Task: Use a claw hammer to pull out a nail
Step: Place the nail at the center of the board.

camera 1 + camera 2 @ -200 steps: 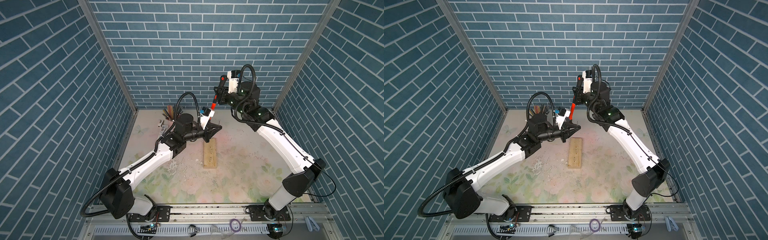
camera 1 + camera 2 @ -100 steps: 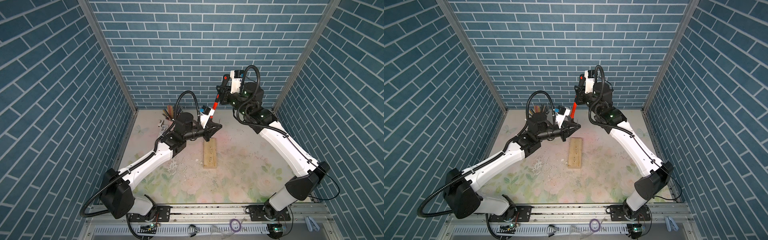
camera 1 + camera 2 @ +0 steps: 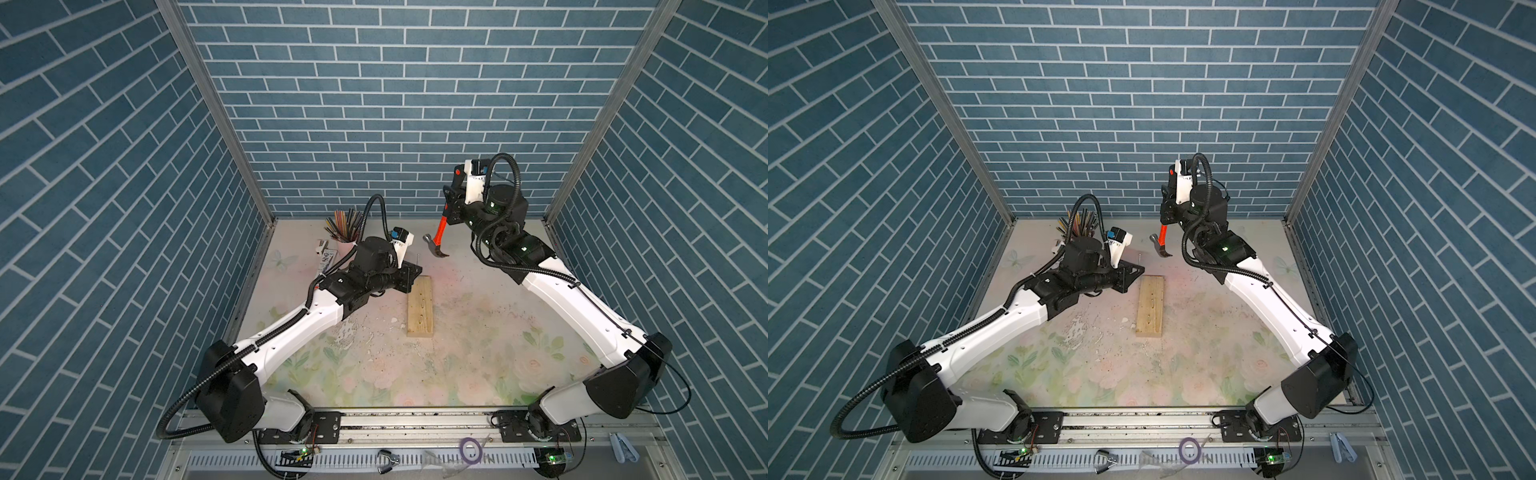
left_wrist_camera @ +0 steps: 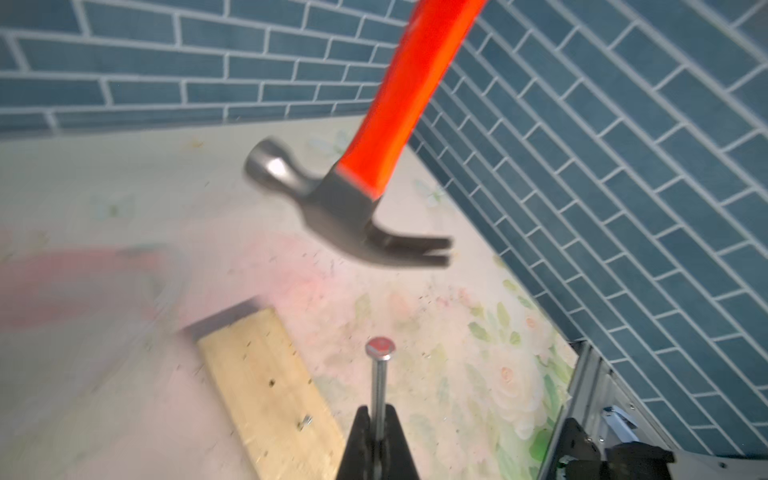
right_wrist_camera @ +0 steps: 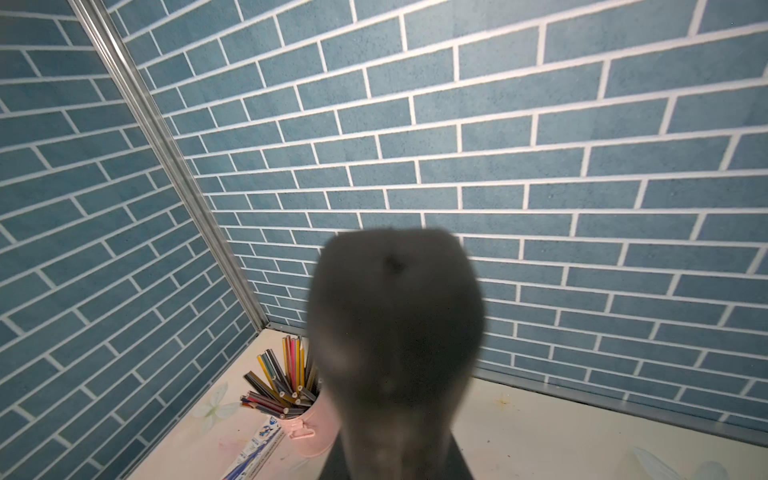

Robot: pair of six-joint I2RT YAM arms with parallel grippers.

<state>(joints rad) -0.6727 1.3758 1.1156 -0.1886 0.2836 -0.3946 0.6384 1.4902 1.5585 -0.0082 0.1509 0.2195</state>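
**Nail looks to be out of the wood**

The nail (image 4: 379,374) is pinched upright in the left gripper (image 4: 377,415), clear of the wood block (image 4: 266,386). The pull looks done. The claw hammer (image 4: 345,208) is held up in the air, clamped by its handle in the right gripper (image 3: 452,201). Pencils (image 5: 282,382) are kept in a pink cup (image 5: 303,432).

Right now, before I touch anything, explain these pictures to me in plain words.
Two white-and-black robot arms work over a floral-patterned table. Two pictures look down from overhead; the other two come from cameras on the arms' wrists. The right pincer is shut on the claw hammer with grey steel head, orange-red shaft and black handle, held in the air. The left pincer is shut on a thin steel nail. On the table are a pale wooden plank and a pink cup of coloured pencils.
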